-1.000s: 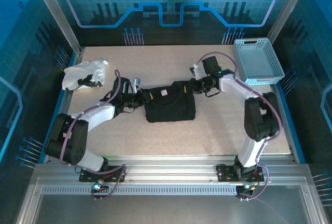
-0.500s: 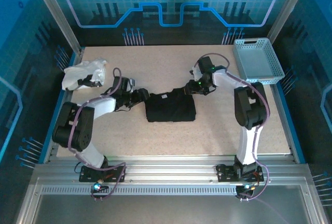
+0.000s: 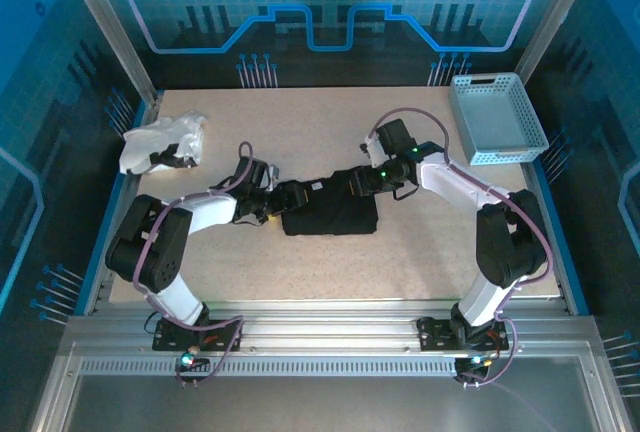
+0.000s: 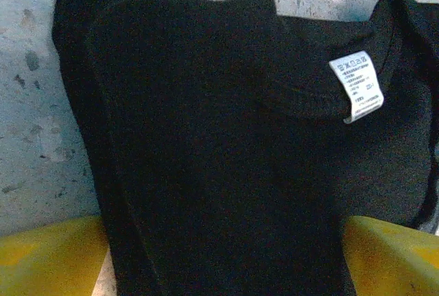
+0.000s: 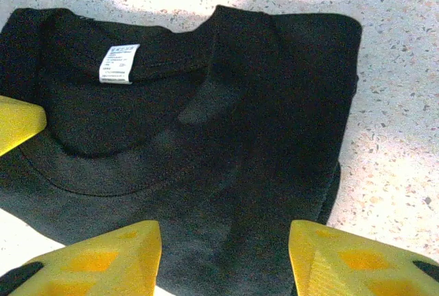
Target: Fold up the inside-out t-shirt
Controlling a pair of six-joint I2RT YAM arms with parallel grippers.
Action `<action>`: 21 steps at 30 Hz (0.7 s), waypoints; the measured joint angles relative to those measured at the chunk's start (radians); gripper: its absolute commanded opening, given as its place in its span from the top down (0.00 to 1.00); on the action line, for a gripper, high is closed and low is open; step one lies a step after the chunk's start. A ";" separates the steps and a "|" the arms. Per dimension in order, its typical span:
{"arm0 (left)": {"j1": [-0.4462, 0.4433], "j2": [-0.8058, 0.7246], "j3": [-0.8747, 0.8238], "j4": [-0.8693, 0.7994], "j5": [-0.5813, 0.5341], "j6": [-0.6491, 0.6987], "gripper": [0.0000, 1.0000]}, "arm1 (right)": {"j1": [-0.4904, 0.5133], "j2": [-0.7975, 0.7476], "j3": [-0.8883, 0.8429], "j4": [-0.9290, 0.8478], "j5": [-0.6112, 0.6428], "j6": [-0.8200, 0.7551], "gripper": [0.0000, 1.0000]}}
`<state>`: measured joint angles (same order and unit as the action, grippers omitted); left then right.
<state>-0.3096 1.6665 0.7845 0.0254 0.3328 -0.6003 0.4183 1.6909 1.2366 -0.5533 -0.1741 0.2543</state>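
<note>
A second ago we pinched the top edge of the black t-shirt (image 3: 330, 214) from both sides; now the left pincer (image 4: 219, 255) stands wide and the right pincer (image 5: 226, 255) parted, both empty over the cloth, which lies as a compact folded block in the middle of the desk (image 3: 430, 252). We judge the fold nearly finished. The white label (image 4: 358, 85) at its collar carries print too small to read.

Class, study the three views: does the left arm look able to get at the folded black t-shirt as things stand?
Probably yes. The left gripper sits at the black t-shirt's left edge with its jaws open. In the wrist view the cloth lies between its fingers, and nothing stands in the way.
</note>
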 measured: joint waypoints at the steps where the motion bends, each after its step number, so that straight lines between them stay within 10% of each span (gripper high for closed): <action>1: -0.002 0.004 0.002 -0.001 -0.005 0.000 0.21 | 0.000 0.000 -0.003 0.006 -0.002 0.003 0.48; 13: -0.031 0.136 0.079 0.082 0.011 0.011 1.00 | 0.000 0.000 -0.029 0.032 -0.016 0.010 0.48; 21: -0.019 0.117 0.119 0.061 0.084 0.090 1.00 | -0.007 -0.019 -0.084 0.056 -0.016 0.010 0.48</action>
<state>-0.3283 1.7836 0.9039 0.0860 0.4171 -0.5098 0.4114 1.6722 1.1522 -0.4969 -0.1898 0.2642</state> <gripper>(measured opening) 0.100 0.522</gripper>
